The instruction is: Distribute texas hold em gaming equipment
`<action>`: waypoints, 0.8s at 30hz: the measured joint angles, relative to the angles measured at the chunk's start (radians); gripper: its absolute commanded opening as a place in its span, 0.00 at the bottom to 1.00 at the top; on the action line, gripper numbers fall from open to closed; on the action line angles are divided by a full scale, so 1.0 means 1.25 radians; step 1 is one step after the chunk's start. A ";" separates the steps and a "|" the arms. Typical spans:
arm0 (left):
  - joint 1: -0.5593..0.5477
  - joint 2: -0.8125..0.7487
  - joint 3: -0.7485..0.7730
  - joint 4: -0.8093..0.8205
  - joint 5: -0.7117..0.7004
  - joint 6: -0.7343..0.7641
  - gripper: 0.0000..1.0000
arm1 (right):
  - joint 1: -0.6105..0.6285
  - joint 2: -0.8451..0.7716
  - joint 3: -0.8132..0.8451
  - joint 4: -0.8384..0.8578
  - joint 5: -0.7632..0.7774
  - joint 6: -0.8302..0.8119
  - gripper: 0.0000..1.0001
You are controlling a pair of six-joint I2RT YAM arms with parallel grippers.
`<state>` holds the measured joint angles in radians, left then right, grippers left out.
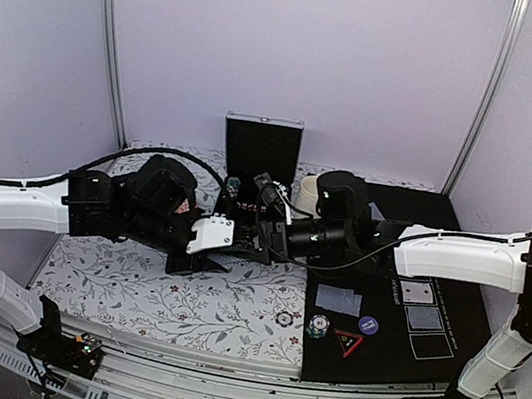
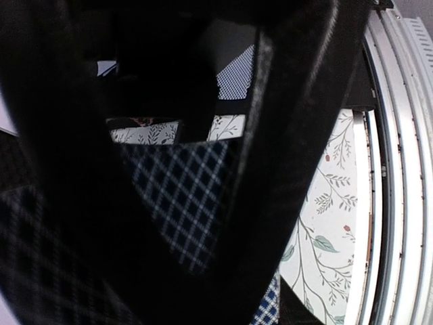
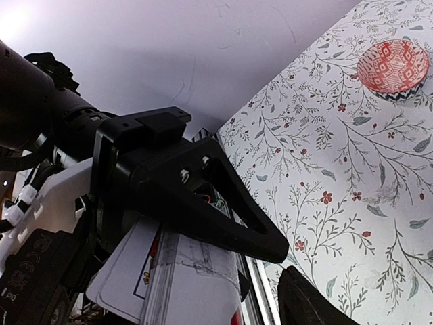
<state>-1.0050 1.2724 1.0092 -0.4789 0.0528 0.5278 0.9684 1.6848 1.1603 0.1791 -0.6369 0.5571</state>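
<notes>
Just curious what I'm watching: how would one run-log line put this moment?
place: above floral cloth | left gripper: clamped on card deck | right gripper: at deck, grip unclear | striped chip, triangle marker: on black mat

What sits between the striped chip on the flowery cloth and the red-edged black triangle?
A second striped chip, on the black mat's left edge, lies between the first chip and the triangle marker. The top view shows it.

Top view looks down from behind over the whole tabletop (image 1: pixel 180 297). Wrist views hug the left end effector (image 1: pixel 233 245) and right end effector (image 1: pixel 261 242), sharing floral tabletop beneath.
</notes>
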 measured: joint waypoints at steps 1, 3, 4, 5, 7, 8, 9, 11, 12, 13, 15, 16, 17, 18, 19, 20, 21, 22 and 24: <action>0.000 0.000 0.001 -0.002 0.003 0.000 0.42 | 0.000 0.000 0.000 -0.002 0.007 -0.004 0.61; 0.000 0.000 0.003 -0.010 0.010 -0.001 0.42 | 0.000 0.000 0.000 -0.010 0.021 -0.016 0.60; 0.000 0.000 0.003 -0.013 0.013 -0.001 0.42 | 0.000 0.000 0.000 -0.015 0.027 -0.021 0.60; 0.000 0.000 0.003 -0.016 0.014 -0.001 0.42 | 0.002 0.000 0.000 -0.021 0.036 -0.028 0.60; 0.000 0.000 0.003 -0.023 0.017 -0.001 0.42 | 0.004 -0.002 0.000 -0.042 0.057 -0.044 0.59; 0.000 0.000 0.003 -0.025 0.017 -0.001 0.42 | 0.004 -0.004 0.000 -0.054 0.067 -0.052 0.59; 0.001 0.000 0.003 -0.027 0.018 -0.001 0.41 | 0.005 -0.007 0.000 -0.065 0.076 -0.060 0.59; 0.002 0.000 0.003 -0.028 0.018 -0.001 0.41 | 0.005 -0.015 0.000 -0.087 0.092 -0.071 0.58; 0.002 0.000 0.003 -0.027 0.019 -0.001 0.41 | 0.005 -0.020 0.000 -0.094 0.098 -0.076 0.57; 0.002 0.000 0.003 -0.027 0.019 -0.001 0.41 | 0.005 -0.026 0.000 -0.102 0.105 -0.080 0.57; 0.002 0.000 0.003 -0.026 0.020 0.000 0.41 | 0.005 -0.037 -0.002 -0.114 0.114 -0.086 0.56; 0.002 0.000 0.003 -0.026 0.020 -0.001 0.41 | 0.005 -0.043 -0.002 -0.121 0.119 -0.088 0.56; 0.002 0.000 0.003 -0.026 0.021 -0.001 0.41 | 0.005 -0.049 -0.004 -0.126 0.123 -0.089 0.56; 0.002 0.000 0.003 -0.025 0.022 -0.001 0.41 | 0.005 -0.056 -0.007 -0.129 0.126 -0.091 0.55; 0.002 0.000 0.003 -0.025 0.023 0.000 0.41 | 0.005 -0.060 -0.008 -0.133 0.127 -0.092 0.57; 0.002 0.000 0.003 -0.025 0.024 0.000 0.41 | 0.005 -0.064 -0.008 -0.138 0.129 -0.095 0.59; 0.002 0.000 0.003 -0.025 0.026 0.000 0.41 | 0.005 -0.068 -0.008 -0.141 0.129 -0.099 0.61; 0.002 0.000 0.003 -0.026 0.027 0.000 0.41 | 0.005 -0.073 -0.008 -0.144 0.128 -0.107 0.64; 0.002 0.000 0.003 -0.026 0.035 -0.001 0.41 | 0.007 -0.089 -0.015 -0.142 0.126 -0.132 0.71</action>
<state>-1.0031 1.2724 1.0134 -0.5117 0.0967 0.5270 0.9768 1.5742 1.1416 0.0013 -0.4797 0.3916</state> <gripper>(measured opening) 0.411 0.632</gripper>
